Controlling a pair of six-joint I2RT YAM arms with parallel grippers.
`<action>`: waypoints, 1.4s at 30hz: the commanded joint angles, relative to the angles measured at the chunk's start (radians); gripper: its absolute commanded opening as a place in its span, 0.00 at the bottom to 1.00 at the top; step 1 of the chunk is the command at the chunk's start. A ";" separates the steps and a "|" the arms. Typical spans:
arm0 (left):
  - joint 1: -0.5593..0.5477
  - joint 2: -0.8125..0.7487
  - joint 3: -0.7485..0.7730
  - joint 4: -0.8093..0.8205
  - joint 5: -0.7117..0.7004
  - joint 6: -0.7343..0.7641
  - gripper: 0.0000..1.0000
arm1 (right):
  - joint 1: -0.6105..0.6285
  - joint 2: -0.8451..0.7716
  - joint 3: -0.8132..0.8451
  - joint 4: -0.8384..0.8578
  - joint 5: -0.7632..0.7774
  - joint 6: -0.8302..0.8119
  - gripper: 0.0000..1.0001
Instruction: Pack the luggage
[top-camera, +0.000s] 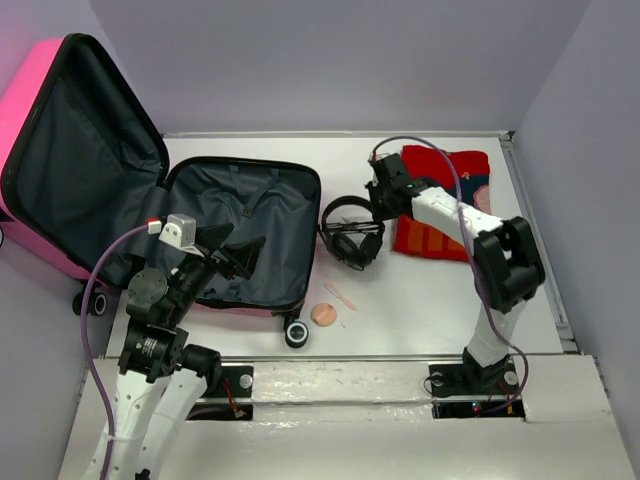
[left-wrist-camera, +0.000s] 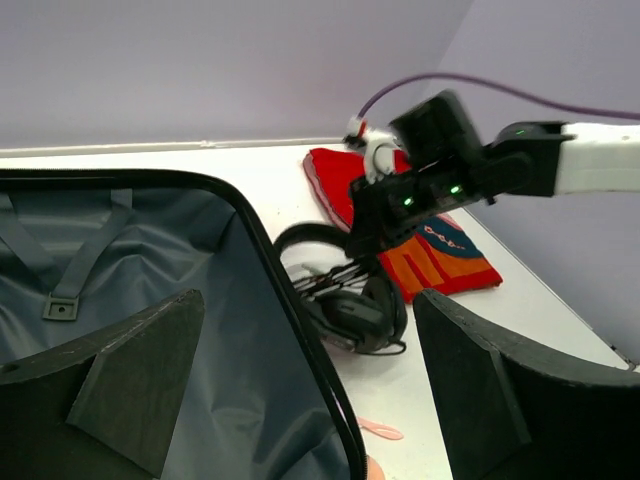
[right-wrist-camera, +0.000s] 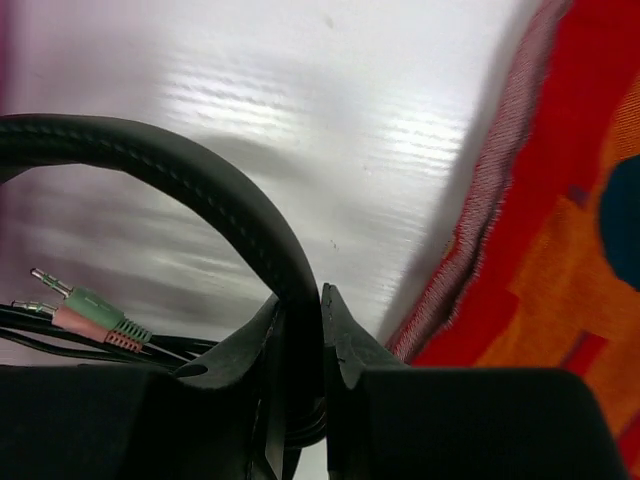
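My right gripper (right-wrist-camera: 303, 300) has its jaws nearly closed, pinching the headband of the headphones (top-camera: 350, 235) between the two pads. In the wrist view the black padded band (right-wrist-camera: 200, 180) arches away to the left from my fingers. Two jack plugs (right-wrist-camera: 90, 305), one green and one pink, lie on their thin cables under the arch. The headphones sit on the table (top-camera: 430, 290) about mid-width, just beside the luggage's right edge.

A red cloth (top-camera: 470, 170) with orange and blue patches lies towards the far right corner. Its woven hem runs close by my right fingers.

My left gripper (top-camera: 235, 255) is spread wide and holds nothing. It hangs above the near right part of the open luggage (top-camera: 260, 200), with both fingers over the grey lining.

The luggage takes up the left half of the table. Its base lies flat with the lining up, and its pink lid (top-camera: 80, 170) stands raised at the far left corner. A strap with a buckle (left-wrist-camera: 60, 308) lies on the lining.

A peach disc (top-camera: 323, 314) and a thin pink stick (top-camera: 340, 295) lie near the front edge, close to the luggage's near right wheel (top-camera: 296, 333).
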 joint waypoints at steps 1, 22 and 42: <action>0.005 -0.013 0.024 0.029 0.020 -0.001 0.97 | 0.061 -0.259 0.028 0.095 0.053 0.041 0.07; 0.031 -0.068 0.022 0.000 -0.159 -0.055 0.94 | 0.392 0.024 0.469 0.095 0.081 0.145 0.66; 0.031 -0.044 0.021 0.006 -0.115 -0.058 0.94 | 0.392 -0.480 -0.598 0.273 -0.103 0.081 0.57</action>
